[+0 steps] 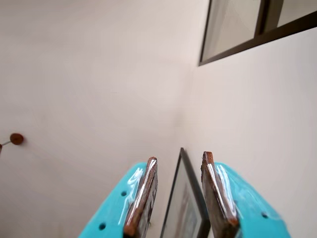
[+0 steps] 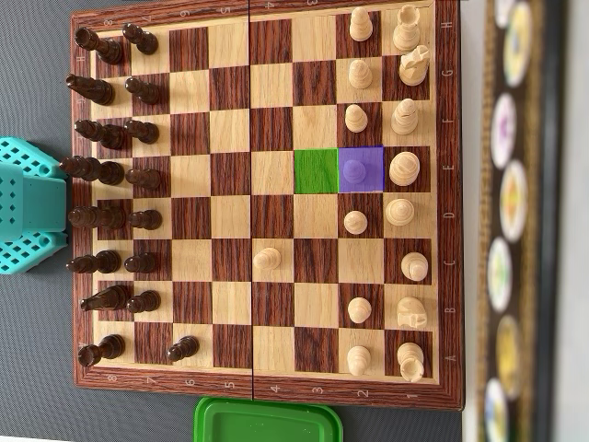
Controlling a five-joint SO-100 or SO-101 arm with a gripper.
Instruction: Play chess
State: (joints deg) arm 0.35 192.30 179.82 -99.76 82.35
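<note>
Two squares on the chessboard (image 2: 276, 198) are coloured in the overhead view: a purple square (image 2: 362, 169) that carries a light pawn (image 2: 354, 168), and a green square (image 2: 317, 171) just beside it toward the middle of the board, which is bare. I judge that these colours mark the move that is wanted, the pawn going from the purple square to the green one, so this pawn is the task's thing and it stands not yet moved. One other light pawn (image 2: 267, 259) already stands far forward on the board, alone. The dark pieces (image 2: 110, 175) stand in their rows at the left edge of this view, except one pawn a square forward, close to the turquoise base of the arm (image 2: 28, 221), probably because the robot plays from that side. In the wrist view the gripper (image 1: 181, 166) points up to a pale wall, with a framed picture (image 1: 185, 208) between the fingers in the background, so the arm is raised well away from the board, and this leaves the overhead camera a free view. Its two fingers are nearly closed with nothing between them. A green lid or box (image 2: 267, 422) lies below the board's edge.
</note>
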